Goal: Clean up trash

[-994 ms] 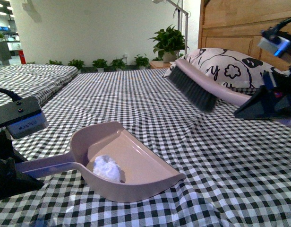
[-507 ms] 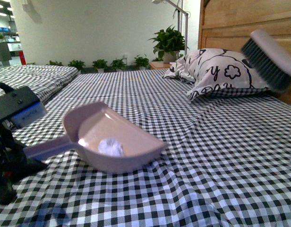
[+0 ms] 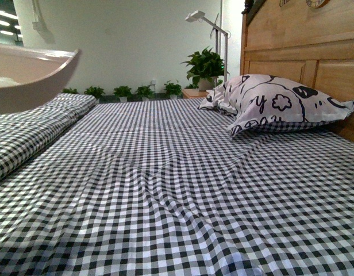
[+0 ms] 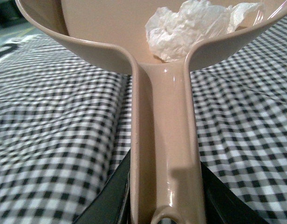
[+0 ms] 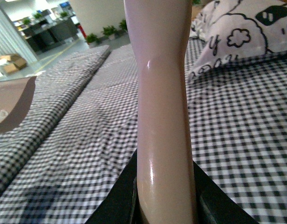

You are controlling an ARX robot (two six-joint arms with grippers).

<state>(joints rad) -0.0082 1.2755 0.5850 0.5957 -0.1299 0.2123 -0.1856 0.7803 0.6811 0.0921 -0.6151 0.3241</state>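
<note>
While front view crops dustpan [image 3: 27, 77], left wrist shows trash [image 4: 194, 25] inside — left gripper [image 4: 164, 196] clamps handle.

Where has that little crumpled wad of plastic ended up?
The wad lies inside the pink dustpan, near where its handle joins, held up over the checked bed cover by the left pincer.

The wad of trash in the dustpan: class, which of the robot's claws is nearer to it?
Left. The left claw grips the dustpan by its handle, and the trash lies in that pan. The right claw holds a brush handle off to the side, apart from the pan.
</note>
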